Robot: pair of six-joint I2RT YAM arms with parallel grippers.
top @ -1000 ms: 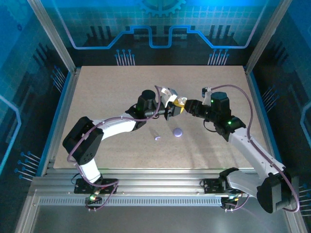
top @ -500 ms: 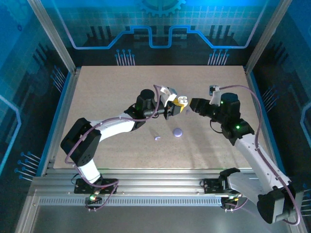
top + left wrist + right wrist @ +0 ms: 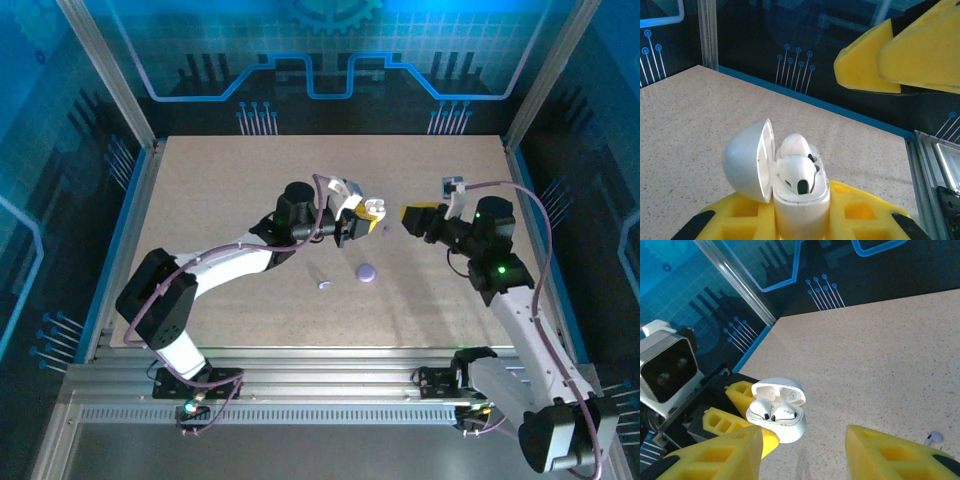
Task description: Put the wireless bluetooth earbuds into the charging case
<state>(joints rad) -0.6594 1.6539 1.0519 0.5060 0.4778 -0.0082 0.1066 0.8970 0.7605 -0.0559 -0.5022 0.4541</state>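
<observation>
Away from the charging case (image 3: 790, 190) my right claw (image 3: 413, 217) has pulled back rightward vs a sec ago; its jaws stand apart, empty. My left claw (image 3: 358, 217) pinches the case, lid open, over the tabletop (image 3: 230, 200), w/ two earbuds (image 3: 774, 412) seated. Insertion looks done imo. Next: shut the lid, or fetch the loose bud (image 3: 325, 285) by the lavender disc (image 3: 366, 271). Both arms reach inward, wrists facing.

A: Is any lettering, brand or number made out anywhere?

B: None is read; a gear emblem (image 3: 330, 12) and blue circuit lines (image 3: 300, 82) are printed on the back wall (image 3: 450, 50); dotted pin marks (image 3: 255, 118) are drawn along its foot; a small round mark (image 3: 793, 396) is seen inside the lid of the charging case (image 3: 790, 429); it is too small to be read.
</observation>
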